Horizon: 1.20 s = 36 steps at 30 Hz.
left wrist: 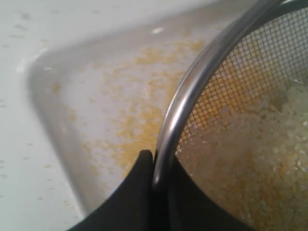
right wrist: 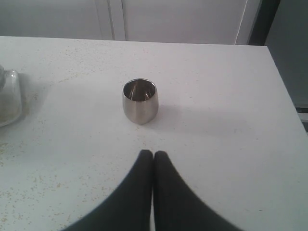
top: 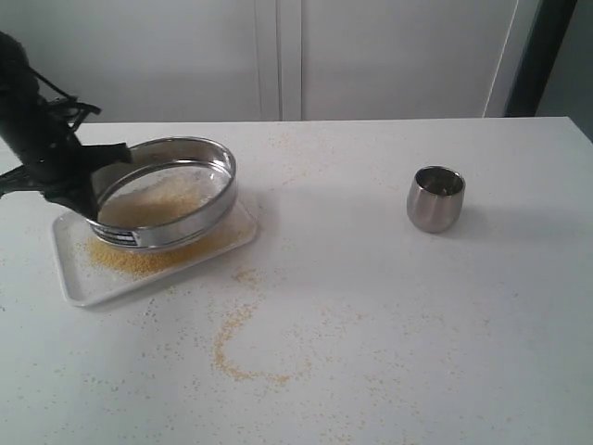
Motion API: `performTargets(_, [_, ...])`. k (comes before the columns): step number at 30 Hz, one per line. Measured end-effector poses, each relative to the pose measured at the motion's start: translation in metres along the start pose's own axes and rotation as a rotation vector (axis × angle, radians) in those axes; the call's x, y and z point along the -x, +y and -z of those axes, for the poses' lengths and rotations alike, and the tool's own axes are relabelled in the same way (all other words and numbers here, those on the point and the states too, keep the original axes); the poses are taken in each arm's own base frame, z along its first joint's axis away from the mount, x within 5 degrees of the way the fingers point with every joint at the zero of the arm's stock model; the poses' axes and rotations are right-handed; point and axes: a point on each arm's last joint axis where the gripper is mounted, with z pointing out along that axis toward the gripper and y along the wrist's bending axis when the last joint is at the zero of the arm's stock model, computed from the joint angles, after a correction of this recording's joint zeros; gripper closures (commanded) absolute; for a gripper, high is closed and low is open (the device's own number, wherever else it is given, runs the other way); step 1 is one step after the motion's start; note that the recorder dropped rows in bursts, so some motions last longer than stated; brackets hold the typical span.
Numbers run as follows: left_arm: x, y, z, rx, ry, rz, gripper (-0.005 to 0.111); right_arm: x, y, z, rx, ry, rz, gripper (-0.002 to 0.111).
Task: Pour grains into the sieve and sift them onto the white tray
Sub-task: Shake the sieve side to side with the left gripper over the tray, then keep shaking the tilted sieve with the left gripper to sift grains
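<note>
While the left claw [left wrist: 154, 161] pinches the sieve [top: 167, 190] by its rim, tilted over the white tray [top: 79, 289], grains [top: 139, 260] lie in both; the right claw [right wrist: 153, 155], pressed together, hangs near a steel cup [right wrist: 140, 101].

The exterior view looks down over the whole bench [top: 389, 352], facing the wall [top: 398, 56] behind. The left wrist view sits right against the sieve [left wrist: 185, 94] rim, above the tray [left wrist: 82, 82]. The right wrist view looks low across the bench at the cup [right wrist: 140, 103]; the exterior view shares all three.

Left gripper [left wrist: 154, 161] clamped; right gripper [right wrist: 153, 155] fully closed
</note>
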Motion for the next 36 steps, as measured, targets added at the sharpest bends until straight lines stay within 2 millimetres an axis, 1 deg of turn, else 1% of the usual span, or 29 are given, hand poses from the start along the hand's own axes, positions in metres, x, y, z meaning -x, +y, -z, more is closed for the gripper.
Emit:
performTargets(2, [0.002, 0.006, 0.001, -0.018, 0.001, -0.032, 0.107, 0.000, 0.000, 0.000, 0.000, 0.000, 0.000, 0.108])
performTargets(5, [0.001, 0.001, 0.002, -0.020, -0.009, -0.149, 0.107, 0.000, 0.000, 0.000, 0.000, 0.000, 0.000, 0.108])
performTargets(8, [-0.001, 0.006, 0.003, 0.038, 0.014, -0.101, 0.107, 0.000, 0.000, 0.000, 0.000, 0.000, 0.000, 0.108])
performTargets(10, [-0.002, 0.019, 0.002, 0.057, 0.039, -0.026, 0.107, 0.000, 0.000, 0.000, 0.000, 0.000, 0.000, 0.108])
performTargets(12, [-0.004, 0.023, -0.001, 0.045, 0.048, -0.040, 0.107, 0.000, 0.000, 0.000, 0.000, 0.000, 0.000, 0.108])
performTargets(13, [-0.004, 0.022, -0.003, 0.031, 0.043, -0.078, 0.107, 0.000, 0.000, 0.000, 0.000, 0.000, 0.000, 0.108])
performTargets(14, [-0.007, 0.011, -0.004, 0.015, 0.024, -0.165, 0.107, 0.000, 0.000, 0.000, 0.000, 0.000, 0.000, 0.108])
performTargets(15, [-0.009, 0.005, -0.004, 0.017, 0.018, -0.181, 0.107, 0.000, 0.000, 0.000, 0.000, 0.000, 0.000, 0.108])
performTargets(17, [-0.011, 0.006, -0.004, 0.035, 0.021, -0.095, 0.107, 0.000, 0.000, 0.000, 0.000, 0.000, 0.000, 0.108])
performTargets(18, [-0.009, 0.013, -0.001, 0.020, 0.020, -0.038, 0.107, 0.000, 0.000, 0.000, 0.000, 0.000, 0.000, 0.108])
performTargets(19, [-0.007, 0.014, 0.000, -0.006, 0.017, -0.038, 0.107, 0.000, 0.000, 0.000, 0.000, 0.000, 0.000, 0.108])
performTargets(20, [-0.007, 0.008, 0.003, -0.085, 0.001, -0.119, 0.107, 0.000, 0.000, 0.000, 0.000, 0.000, 0.000, 0.108])
performTargets(22, [-0.010, -0.012, 0.010, -0.113, -0.047, -0.228, 0.107, 0.000, 0.000, 0.000, 0.000, 0.000, 0.000, 0.108])
performTargets(23, [-0.011, -0.012, 0.011, -0.063, -0.046, -0.194, 0.107, 0.000, 0.000, 0.000, 0.000, 0.000, 0.000, 0.108])
performTargets(24, [-0.012, -0.007, 0.011, -0.007, -0.032, -0.140, 0.107, 0.000, 0.000, 0.000, 0.000, 0.000, 0.000, 0.108])
performTargets(25, [-0.010, 0.006, 0.012, 0.059, -0.026, -0.069, 0.107, 0.000, 0.000, 0.000, 0.000, 0.000, 0.000, 0.108])
performTargets(26, [-0.009, 0.011, 0.013, 0.088, -0.031, -0.058, 0.107, 0.000, 0.000, 0.000, 0.000, 0.000, 0.000, 0.108])
performTargets(27, [-0.008, 0.012, 0.014, 0.091, -0.042, -0.080, 0.107, 0.000, 0.000, 0.000, 0.000, 0.000, 0.000, 0.108])
performTargets(29, [-0.011, -0.008, 0.014, 0.093, -0.075, -0.179, 0.107, 0.000, 0.000, 0.000, 0.000, 0.000, 0.000, 0.108])
performTargets(31, [-0.014, -0.012, 0.014, 0.132, -0.082, -0.167, 0.107, 0.000, 0.000, 0.000, 0.000, 0.000, 0.000, 0.108])
performTargets(32, [-0.014, -0.010, 0.013, 0.153, -0.078, -0.137, 0.107, 0.000, 0.000, 0.000, 0.000, 0.000, 0.000, 0.108])
performTargets(34, [-0.012, 0.001, 0.013, 0.177, -0.064, -0.027, 0.107, 0.000, 0.000, 0.000, 0.000, 0.000, 0.000, 0.108])
performTargets(36, [-0.010, 0.007, 0.012, 0.147, -0.050, 0.001, 0.107, 0.000, 0.000, 0.000, 0.000, 0.000, 0.000, 0.108])
